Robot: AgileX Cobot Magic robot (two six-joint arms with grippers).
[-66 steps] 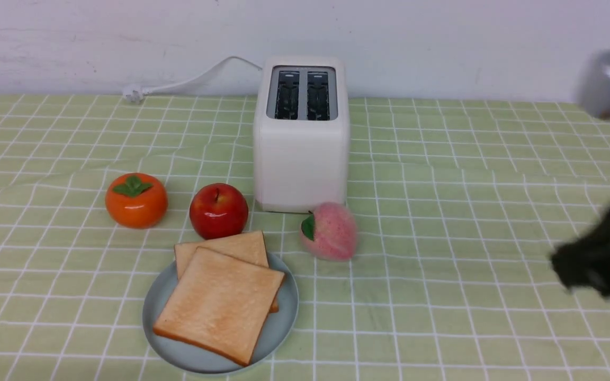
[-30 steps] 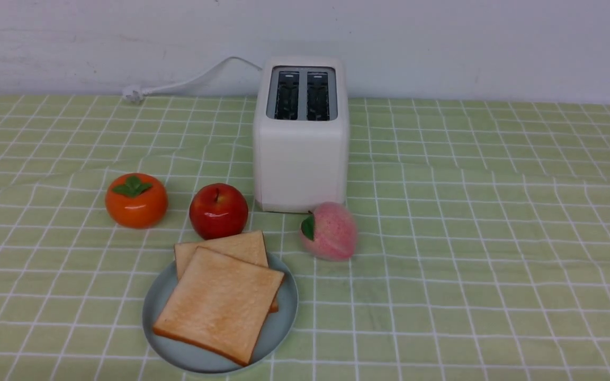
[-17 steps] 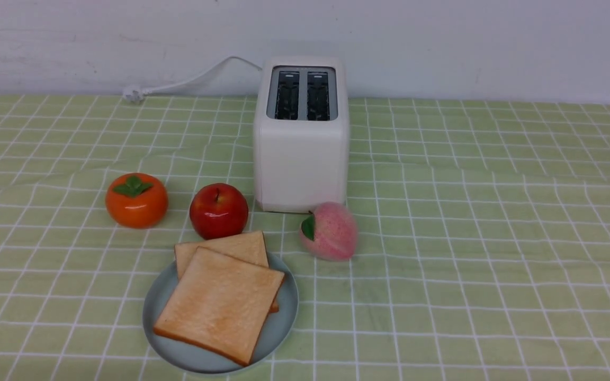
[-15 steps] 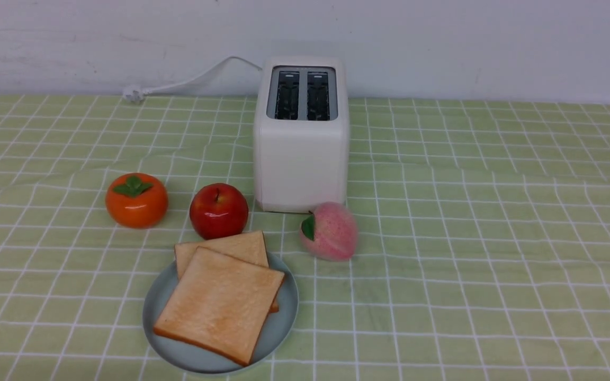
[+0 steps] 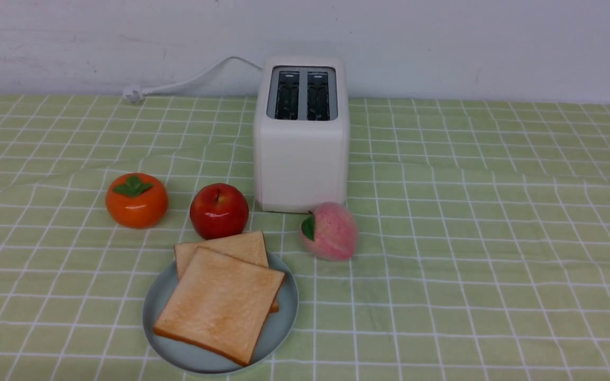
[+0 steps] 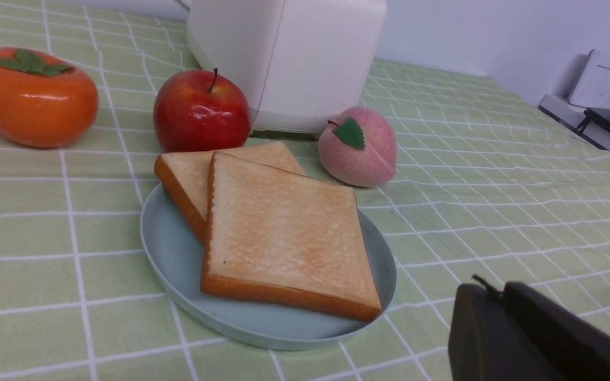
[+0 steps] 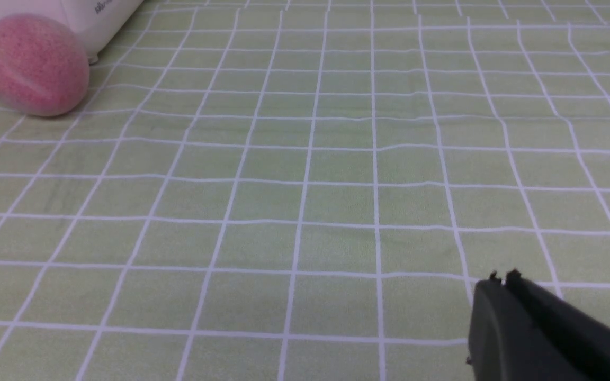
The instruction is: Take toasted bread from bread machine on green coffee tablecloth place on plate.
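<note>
Lying on the plate, both slices of toast look done with their trip, so most of the job seems over. The top slice sits crooked on the bottom slice, and one corner pokes up to the plate's edge. The bottom slice sticks out past the rim on the side near the red apple. If an arm came back and bumped that part, the toast might tip or slide onto the green cloth. A push on the top slice could make it slip too, since it has only the other slice and the plate to rest on. The apple is right next to the toast, so a bump could make it roll into the bread. The pink peach is close to the white toaster, and a low arm might knock it. The best thing now is likely to leave the bread alone. The left gripper has its tips close together, but I can't tell if they meet. It has no toast in it and looks apart from the plate. The right gripper is closed, with nothing in it, and it touches nothing that I can see.
</note>
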